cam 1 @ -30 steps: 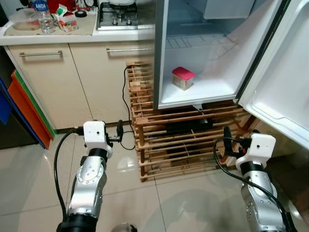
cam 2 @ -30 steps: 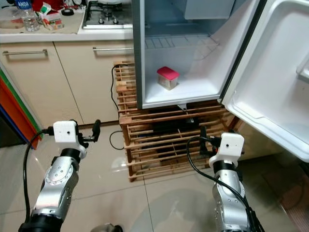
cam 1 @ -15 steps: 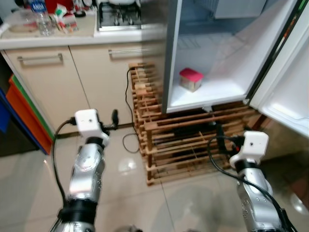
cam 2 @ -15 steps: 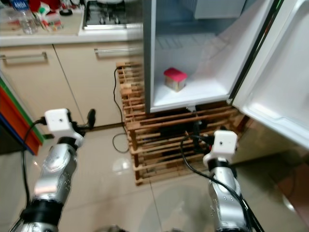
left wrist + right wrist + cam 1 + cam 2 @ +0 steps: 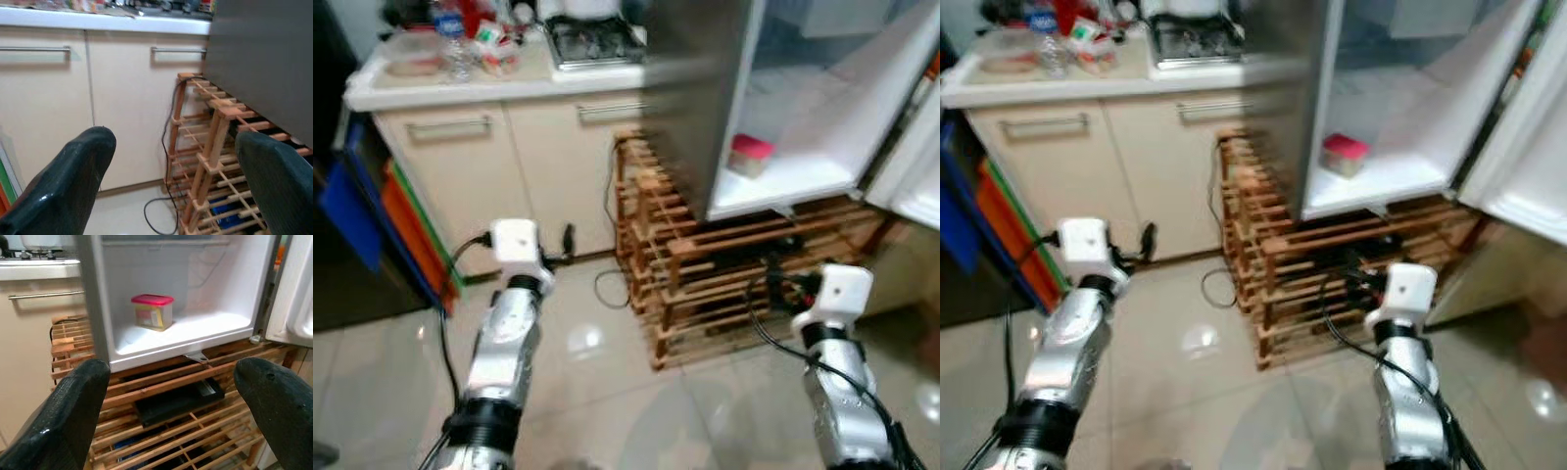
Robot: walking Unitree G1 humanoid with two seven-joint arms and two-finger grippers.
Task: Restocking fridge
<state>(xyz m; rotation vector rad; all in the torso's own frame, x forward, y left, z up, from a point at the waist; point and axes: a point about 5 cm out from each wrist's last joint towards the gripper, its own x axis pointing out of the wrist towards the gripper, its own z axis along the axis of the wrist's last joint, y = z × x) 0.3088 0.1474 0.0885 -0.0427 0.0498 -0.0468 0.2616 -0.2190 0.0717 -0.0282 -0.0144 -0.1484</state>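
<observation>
— Holding both arms forward and low, was it? How did they sit?

— Yes. The left gripper (image 5: pixel 566 238) was raised over the pale glossy tiles (image 5: pixel 607 392), its silver forearm angled up and a black cable looping off the white wrist block. The right gripper (image 5: pixel 773 287) was held out the same way, close in front of the rack (image 5: pixel 1273 264). Neither held anything.

— And the fingers?

— Spread wide on both. In the left wrist view the two fingers (image 5: pixel 68 186) were rounded, dark and slightly shiny, far apart, with the cream cabinets (image 5: pixel 122 112) and their metal bar handles straight ahead between them. In the right wrist view the fingers (image 5: pixel 63 426) were likewise rounded, dark and slightly shiny, and equally far apart.

— Where was the fridge?

— Ahead of the right gripper and above it. The fridge (image 5: pixel 98 333) stood open on the slatted wooden rack, smooth white inside, with a grey side panel. One tub (image 5: pixel 153 312) sat on the fridge floor, beyond the fingers: boxy, clear-walled, with a flat red lid. The door (image 5: pixel 1528 166) hung open to the right of that gripper.

— Anything else?

— A black flat box (image 5: pixel 178 401) lay on a rack shelf under the fridge. Beyond the left gripper, a bottle (image 5: pixel 1046 39) and blurred clutter sat on the counter (image 5: pixel 999 83) beside a hob (image 5: pixel 1190 39).
</observation>
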